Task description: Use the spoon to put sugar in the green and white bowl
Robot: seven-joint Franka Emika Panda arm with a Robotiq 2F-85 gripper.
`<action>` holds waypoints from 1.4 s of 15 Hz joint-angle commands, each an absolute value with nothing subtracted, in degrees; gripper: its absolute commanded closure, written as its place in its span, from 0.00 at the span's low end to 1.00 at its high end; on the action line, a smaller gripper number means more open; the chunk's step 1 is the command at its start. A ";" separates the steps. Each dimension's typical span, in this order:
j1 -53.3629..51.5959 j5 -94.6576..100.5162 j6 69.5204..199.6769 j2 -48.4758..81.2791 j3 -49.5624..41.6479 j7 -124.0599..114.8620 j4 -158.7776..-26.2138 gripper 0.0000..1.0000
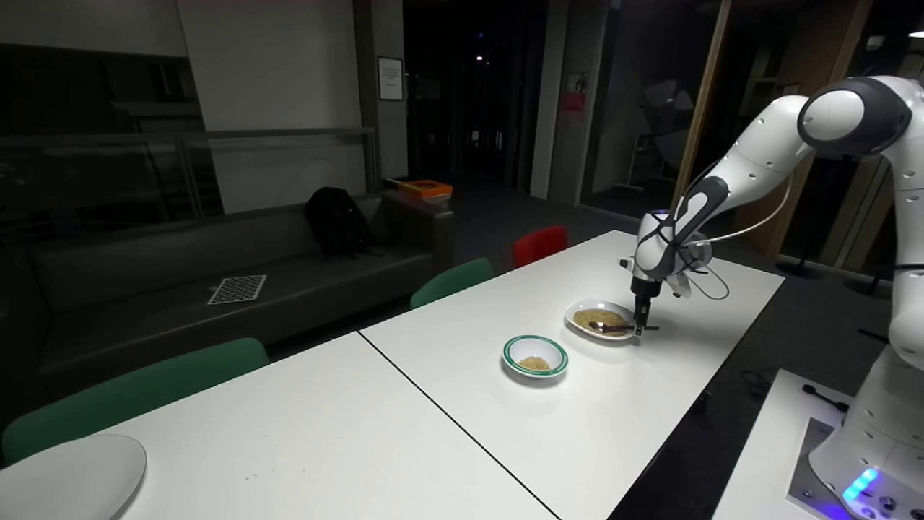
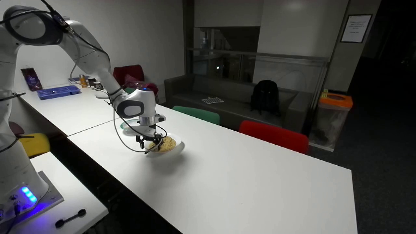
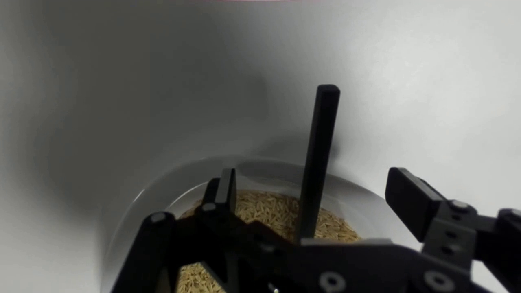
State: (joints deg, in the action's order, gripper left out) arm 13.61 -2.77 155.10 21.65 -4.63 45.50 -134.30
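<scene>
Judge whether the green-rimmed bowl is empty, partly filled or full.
Partly filled: in an exterior view, a tan heap lies in the green-rimmed bowl, its white inside mostly bare.

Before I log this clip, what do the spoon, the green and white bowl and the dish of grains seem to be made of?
Spoon: perhaps plastic or wood; its squared handle looks black and matte.
Green and white bowl: likely ceramic or melamine; smooth, with a crisp green rim.
Dish: probably ceramic or hard plastic; glossy, with thin highlights along its curve.
</scene>
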 commanded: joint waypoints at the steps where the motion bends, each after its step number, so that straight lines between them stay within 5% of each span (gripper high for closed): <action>1: 14.70 -1.10 154.03 22.09 -4.27 43.49 -132.80 0.01; 6: 14.73 -0.91 153.76 21.81 -4.59 42.89 -132.43 0.08; 7: 14.82 -1.04 153.74 21.73 -4.55 42.78 -132.40 0.23; 17: 15.21 -1.39 153.57 21.81 -4.34 42.71 -131.75 0.97; 21: 15.30 -1.45 153.48 21.81 -4.30 42.64 -131.71 0.97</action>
State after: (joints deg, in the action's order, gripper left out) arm 14.04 -2.76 154.93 21.92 -4.92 44.28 -132.41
